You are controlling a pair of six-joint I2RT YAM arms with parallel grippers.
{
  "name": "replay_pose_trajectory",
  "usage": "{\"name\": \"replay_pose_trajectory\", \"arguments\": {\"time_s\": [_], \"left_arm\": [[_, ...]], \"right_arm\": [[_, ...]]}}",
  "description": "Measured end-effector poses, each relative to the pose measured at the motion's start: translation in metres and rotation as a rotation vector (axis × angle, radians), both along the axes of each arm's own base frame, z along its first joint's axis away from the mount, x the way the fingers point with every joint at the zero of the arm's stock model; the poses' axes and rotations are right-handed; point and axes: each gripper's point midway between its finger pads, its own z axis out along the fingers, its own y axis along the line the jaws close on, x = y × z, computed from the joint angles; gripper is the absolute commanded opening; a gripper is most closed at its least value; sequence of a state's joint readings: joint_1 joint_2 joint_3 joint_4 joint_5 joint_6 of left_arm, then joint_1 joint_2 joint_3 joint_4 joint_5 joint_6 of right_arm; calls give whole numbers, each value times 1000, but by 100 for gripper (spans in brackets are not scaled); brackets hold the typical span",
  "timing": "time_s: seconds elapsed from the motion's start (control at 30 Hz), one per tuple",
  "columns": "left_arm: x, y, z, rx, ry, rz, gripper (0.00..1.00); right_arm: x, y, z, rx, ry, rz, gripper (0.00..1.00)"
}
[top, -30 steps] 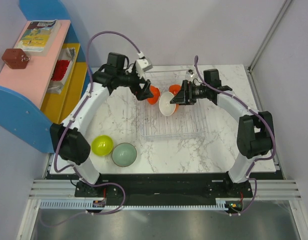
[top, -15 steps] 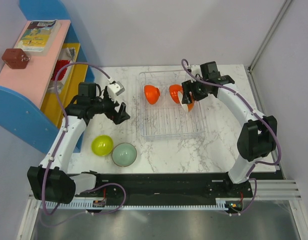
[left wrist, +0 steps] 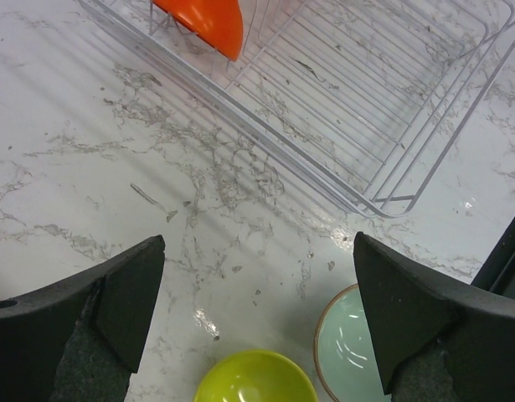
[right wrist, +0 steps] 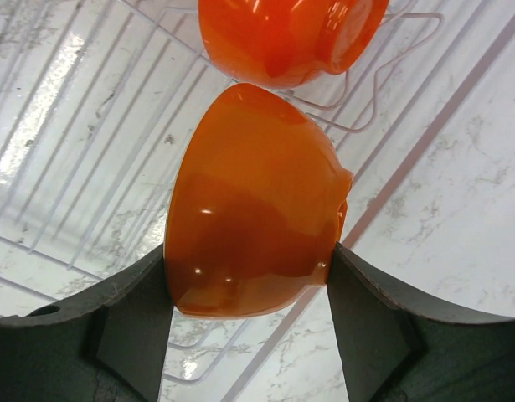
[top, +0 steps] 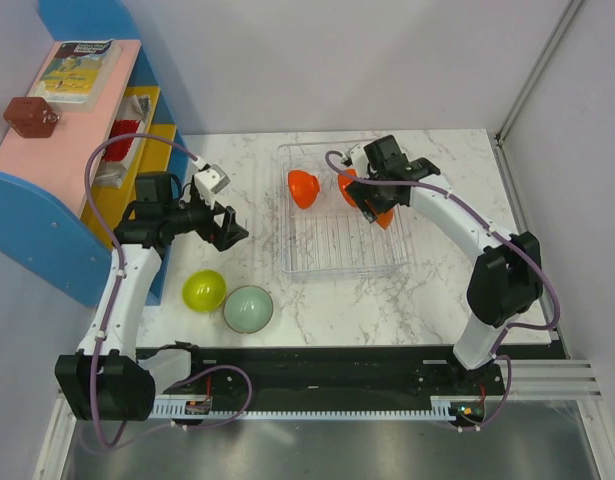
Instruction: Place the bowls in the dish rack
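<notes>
The clear dish rack (top: 337, 248) stands at the back middle of the marble table. Two red-orange bowls (top: 304, 188) (top: 347, 182) stand on edge at its far end. My right gripper (top: 373, 205) is shut on a third red-orange bowl (right wrist: 253, 205), held tilted over the rack's ribs just beside the second one (right wrist: 282, 33). My left gripper (left wrist: 257, 251) hangs open and empty over bare table left of the rack (left wrist: 349, 109). Just below it sit a lime-yellow bowl (left wrist: 255, 378) (top: 204, 289) and a pale grey-green bowl (left wrist: 351, 352) (top: 248, 308).
A blue, pink and yellow shelf unit (top: 47, 170) stands along the table's left edge, close to the left arm. A book (top: 75, 68) and a brown object (top: 30, 116) lie on its top. Grey walls close in the back and the right.
The left arm has drawn back from the rack to the left, above the two loose bowls. The right arm has kept its bowl over the rack and turned its white inside away.
</notes>
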State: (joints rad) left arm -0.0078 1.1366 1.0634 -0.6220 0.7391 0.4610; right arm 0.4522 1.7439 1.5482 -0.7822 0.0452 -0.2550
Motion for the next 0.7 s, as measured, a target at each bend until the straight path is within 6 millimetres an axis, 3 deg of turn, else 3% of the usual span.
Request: {"name": "replay_pose_trajectory", "arguments": {"time_s": [0.27,0.7], "left_arm": [[-3,-4,0,-20,3,-22,100],[-2,1,2,-41,6,-12,100]], "right_arm": [[1,0,-2,-149,-55,19,0],[1,4,-30,-331,-59,64,0]]}}
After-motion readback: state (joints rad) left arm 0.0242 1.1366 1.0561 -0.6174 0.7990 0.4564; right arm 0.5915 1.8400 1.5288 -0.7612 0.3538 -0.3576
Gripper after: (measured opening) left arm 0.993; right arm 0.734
